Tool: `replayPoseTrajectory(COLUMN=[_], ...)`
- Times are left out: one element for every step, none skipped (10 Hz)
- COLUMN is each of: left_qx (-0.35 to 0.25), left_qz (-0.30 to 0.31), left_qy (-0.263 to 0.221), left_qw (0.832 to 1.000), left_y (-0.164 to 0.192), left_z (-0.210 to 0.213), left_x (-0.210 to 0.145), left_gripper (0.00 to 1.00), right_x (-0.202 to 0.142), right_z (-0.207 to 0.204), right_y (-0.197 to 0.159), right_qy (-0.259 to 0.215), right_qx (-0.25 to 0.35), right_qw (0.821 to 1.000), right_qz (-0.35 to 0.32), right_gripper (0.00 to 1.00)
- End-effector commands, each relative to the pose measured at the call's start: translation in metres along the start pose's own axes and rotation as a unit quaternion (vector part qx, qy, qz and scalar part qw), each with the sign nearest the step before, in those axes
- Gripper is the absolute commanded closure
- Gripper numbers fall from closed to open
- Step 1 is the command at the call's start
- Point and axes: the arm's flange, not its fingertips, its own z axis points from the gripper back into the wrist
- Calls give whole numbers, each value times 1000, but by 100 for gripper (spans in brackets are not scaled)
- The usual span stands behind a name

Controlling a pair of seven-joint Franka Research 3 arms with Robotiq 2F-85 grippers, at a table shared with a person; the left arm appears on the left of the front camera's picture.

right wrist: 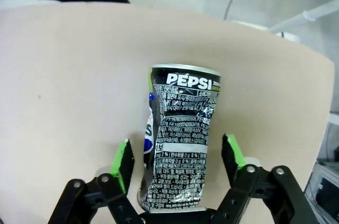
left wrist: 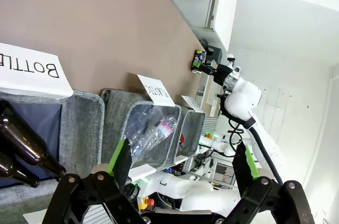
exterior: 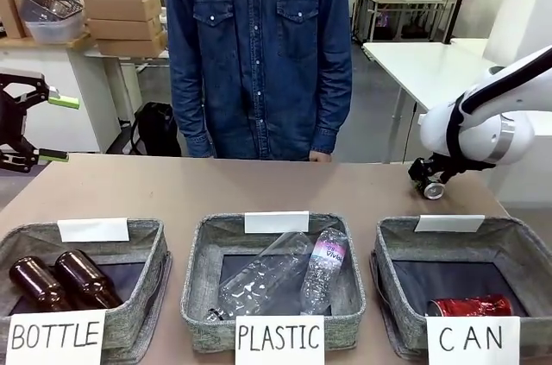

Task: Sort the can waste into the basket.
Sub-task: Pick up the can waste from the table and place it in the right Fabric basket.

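A crumpled black can [right wrist: 180, 139] lies on the bare brown table at the far right, its silver end also seen in the front view [exterior: 434, 191]. My right gripper [right wrist: 177, 160] straddles it, a green pad on each side with a small gap to the can, so it is open. The red can [exterior: 470, 305] lies inside the grey basket [exterior: 526, 240] signed CAN at the front right. At the table's far left edge my left gripper [exterior: 59, 129] hovers open and holds nothing; its fingers [left wrist: 119, 155] look out over the baskets.
The middle basket [exterior: 200, 253], signed PLASTIC, holds two clear bottles [exterior: 293, 274]. The left basket [exterior: 155, 244], signed BOTTLE, holds two brown bottles [exterior: 60, 279]. A person in a denim shirt [exterior: 259, 46] stands at the far edge, a hand [exterior: 321, 156] near the table.
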Motion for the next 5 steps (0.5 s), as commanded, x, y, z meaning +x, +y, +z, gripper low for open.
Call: replayPoseTrajectory(left_qx=[-1, -1, -1, -1, -1], left_qz=[-7, -7, -7, -7, -7], left_qy=[4, 4, 4, 4, 4], left_qw=[1000, 1000, 1000, 1000, 1000], left_y=[0, 0, 0, 0, 0], left_z=[3, 3, 3, 3, 3], left_x=[0, 0, 0, 0, 0], left_gripper=[0, 0, 0, 0, 0], right_x=[3, 3, 3, 3, 2], right_z=[3, 4, 4, 3, 3], right_y=[-1, 0, 0, 0, 0], right_qy=[9, 10, 11, 14, 14], right_qx=[-3, -2, 0, -3, 2], right_qw=[1000, 1000, 1000, 1000, 1000], right_qz=[3, 4, 5, 4, 4], right_gripper=[100, 100, 100, 86, 95])
